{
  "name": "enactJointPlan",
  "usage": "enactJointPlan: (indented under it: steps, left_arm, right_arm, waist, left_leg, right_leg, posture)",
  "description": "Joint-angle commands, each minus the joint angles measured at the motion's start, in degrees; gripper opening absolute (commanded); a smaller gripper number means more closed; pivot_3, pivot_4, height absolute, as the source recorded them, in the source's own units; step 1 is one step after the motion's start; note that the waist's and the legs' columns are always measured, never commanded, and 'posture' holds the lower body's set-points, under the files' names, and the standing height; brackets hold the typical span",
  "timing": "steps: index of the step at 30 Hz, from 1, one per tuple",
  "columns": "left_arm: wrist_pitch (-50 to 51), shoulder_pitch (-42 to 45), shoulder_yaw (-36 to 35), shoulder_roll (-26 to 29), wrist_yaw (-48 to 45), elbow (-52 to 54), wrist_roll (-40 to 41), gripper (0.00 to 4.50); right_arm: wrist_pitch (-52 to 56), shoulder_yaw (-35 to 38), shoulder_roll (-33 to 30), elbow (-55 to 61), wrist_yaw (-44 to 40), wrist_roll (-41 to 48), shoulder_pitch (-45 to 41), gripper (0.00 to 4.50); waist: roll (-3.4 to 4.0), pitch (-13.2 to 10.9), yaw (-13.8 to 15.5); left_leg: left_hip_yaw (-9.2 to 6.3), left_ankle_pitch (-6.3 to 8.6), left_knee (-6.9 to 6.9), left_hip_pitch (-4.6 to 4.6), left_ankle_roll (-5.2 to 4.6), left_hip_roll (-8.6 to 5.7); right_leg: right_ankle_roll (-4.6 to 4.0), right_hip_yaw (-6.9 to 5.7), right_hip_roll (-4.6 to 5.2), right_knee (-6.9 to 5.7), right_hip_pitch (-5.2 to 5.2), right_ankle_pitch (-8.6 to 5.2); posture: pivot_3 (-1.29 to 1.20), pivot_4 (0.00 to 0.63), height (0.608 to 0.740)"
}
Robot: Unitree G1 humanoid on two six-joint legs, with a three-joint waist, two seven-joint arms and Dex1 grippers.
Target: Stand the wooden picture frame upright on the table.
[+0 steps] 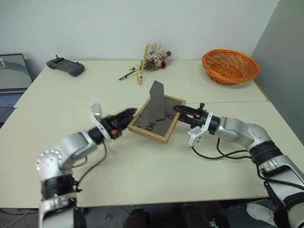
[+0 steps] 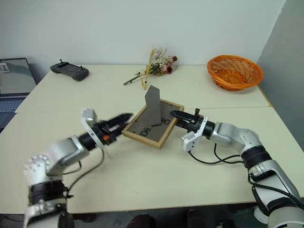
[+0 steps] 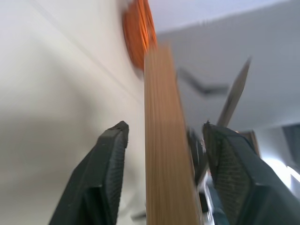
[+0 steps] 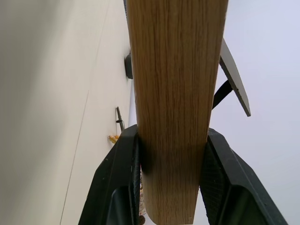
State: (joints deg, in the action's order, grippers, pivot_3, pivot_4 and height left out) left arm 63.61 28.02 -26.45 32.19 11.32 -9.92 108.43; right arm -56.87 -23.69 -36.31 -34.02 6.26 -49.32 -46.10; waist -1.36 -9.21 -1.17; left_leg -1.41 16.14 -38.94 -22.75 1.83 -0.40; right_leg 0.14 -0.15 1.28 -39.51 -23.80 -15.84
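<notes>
Right gripper [image 1: 179, 110] clamped on the frame [image 1: 156, 118], left gripper [image 1: 133, 113] spread loose around its other edge.
Frame's mid-table [image 1: 142, 161] by the seam, back side up, stand sticking up.

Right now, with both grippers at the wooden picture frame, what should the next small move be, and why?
Probably the right gripper should tip the wooden picture frame up towards standing. Its fingers are clamped on the frame's wooden edge, while the left gripper stands open around the opposite edge without pressing it. The frame is back side up, raised off the table on the right gripper's side, and its fold-out stand already sticks up.
</notes>
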Motion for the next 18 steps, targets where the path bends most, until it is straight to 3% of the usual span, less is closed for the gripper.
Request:
enactJointPlan:
  steps: [1,3,5,7,11,13,16,18]
  left_arm:
    - [-1.3,2.2,-1.2,6.1,-8.7,-0.5,-7.6,3.64]
    - [-2.7,1.5,1.7,10.8,-15.0,4.1,-17.5,4.14]
    - [-4.7,0.5,5.1,14.2,-20.1,9.9,-26.2,4.50]
    - [-7.0,-0.3,6.3,15.5,-24.1,13.4,-31.4,4.50]
    - [-17.3,-6.3,11.4,20.2,-32.6,24.6,-49.0,4.50]
    - [-19.7,-7.4,10.9,18.6,-33.2,27.2,-50.8,4.50]
    - [-21.9,-9.6,11.5,17.3,-35.2,32.1,-54.2,4.50]
    - [-21.7,-11.8,12.2,16.4,-35.3,34.3,-55.2,4.50]
  right_arm:
    - [-3.4,2.1,-0.1,-3.2,-5.2,12.1,-2.4,1.30]
    - [1.5,1.9,2.6,-3.3,-21.6,32.9,-1.6,1.30]
    - [18.1,4.2,6.4,1.6,-40.9,53.6,-0.3,1.30]
    - [35.1,7.3,8.5,6.6,-52.8,66.9,-1.0,1.30]
    - [65.5,12.8,10.5,10.6,-60.9,81.3,-6.8,1.29]
    - [74.2,14.7,11.2,9.9,-62.9,84.4,-8.9,1.29]
    - [79.6,16.0,14.0,4.0,-66.3,84.2,-11.4,1.29]
    - [75.8,15.8,16.6,-2.4,-66.5,80.7,-11.3,1.29]
  waist:
    - [0.00,0.0,-0.2]
    - [0.00,0.0,-0.6]
    - [-0.06,-0.1,-0.8]
    - [0.01,-0.1,-0.8]
    - [0.13,-0.2,-0.7]
    - [0.17,-0.2,-0.4]
    - [0.15,-0.2,0.1]
    - [0.15,-0.2,0.1]
  left_leg:
    - [0.00,0.00,0.00,0.00,0.00,0.00]
    - [-0.01,0.00,0.04,0.02,-0.01,0.01]
    - [-0.14,0.00,0.09,0.09,-0.02,0.09]
    - [-0.25,0.01,0.11,0.18,-0.03,0.15]
    - [-0.36,0.03,0.17,0.16,-0.06,0.14]
    - [-0.36,0.04,0.21,0.16,-0.08,0.11]
    - [-0.41,0.19,0.22,0.08,-0.34,0.12]
    - [-0.39,0.22,0.22,0.09,-0.38,0.11]
  right_leg:
    - [0.00,0.01,0.00,0.04,0.03,0.00]
    - [0.00,-0.03,0.00,0.16,0.09,0.00]
    - [-0.01,-0.19,-0.02,0.40,0.31,0.01]
    - [-0.03,-0.27,-0.04,0.48,0.48,0.02]
    - [-0.04,-0.32,-0.02,0.51,0.45,0.02]
    - [-0.06,-0.31,0.01,0.51,0.42,0.03]
    - [-0.08,-0.42,0.02,0.49,0.35,0.04]
    - [-0.10,-0.40,0.02,0.49,0.36,0.05]
  posture:
    - [0.00,0.150,0.740]
    - [0.00,0.150,0.740]
    - [0.00,0.150,0.740]
    - [0.00,0.150,0.740]
    - [0.00,0.150,0.740]
    - [0.00,0.150,0.740]
    - [0.00,0.150,0.740]
    - [0.00,0.150,0.740]
